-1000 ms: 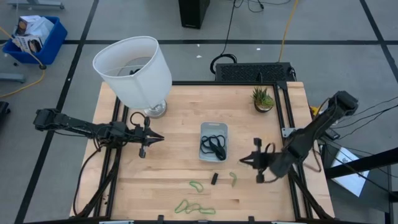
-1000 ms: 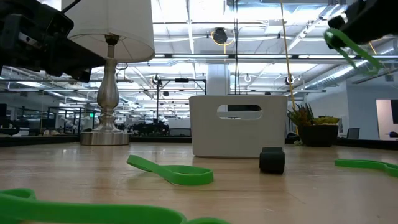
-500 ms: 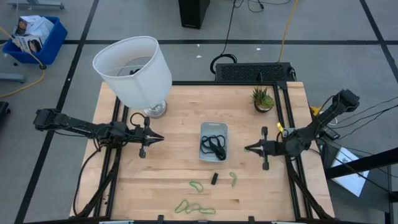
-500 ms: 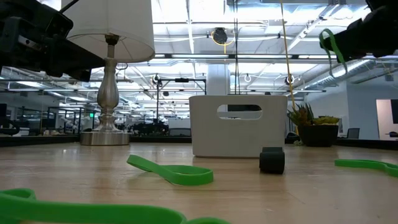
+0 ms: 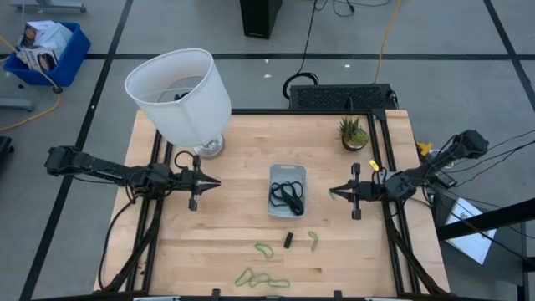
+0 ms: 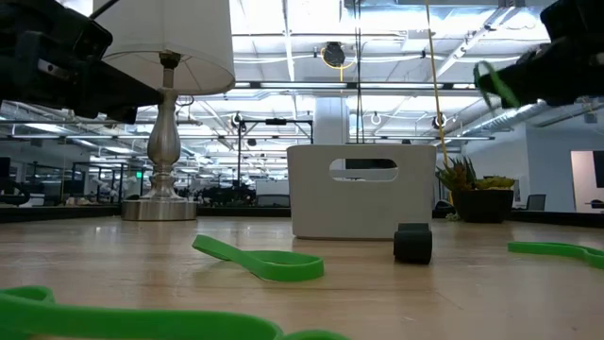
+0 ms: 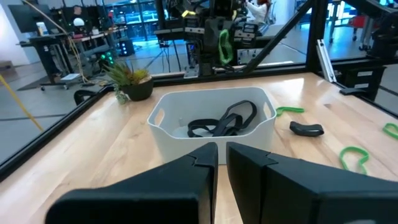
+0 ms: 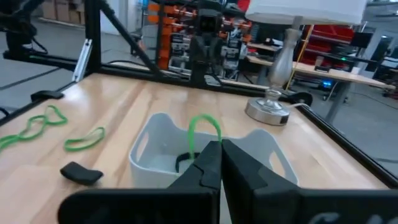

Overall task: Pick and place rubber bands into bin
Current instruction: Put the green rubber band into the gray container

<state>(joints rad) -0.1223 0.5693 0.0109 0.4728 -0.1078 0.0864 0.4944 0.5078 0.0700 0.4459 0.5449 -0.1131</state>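
The wooden table (image 5: pixel 242 217) holds a big white lamp (image 5: pixel 180 96), which stands far from the bin (image 5: pixel 287 190), near a back corner. The bin sits in the middle of the table. The left gripper (image 5: pixel 213 183) hangs a little way from one side of the bin, pointing at it. Its fingers (image 7: pixel 199 171) are almost together and hold nothing. The right gripper (image 5: pixel 333 193) hangs just beside the other side of the bin. It is pinched tight on a green rubber band (image 8: pixel 203 132), up in the air. Black rubber bands (image 5: pixel 287 196) lie inside the bin. A small black block (image 5: pixel 288 240) lies near the bin's front. More green rubber bands (image 5: pixel 261 278) lie farther out, by the front edge.
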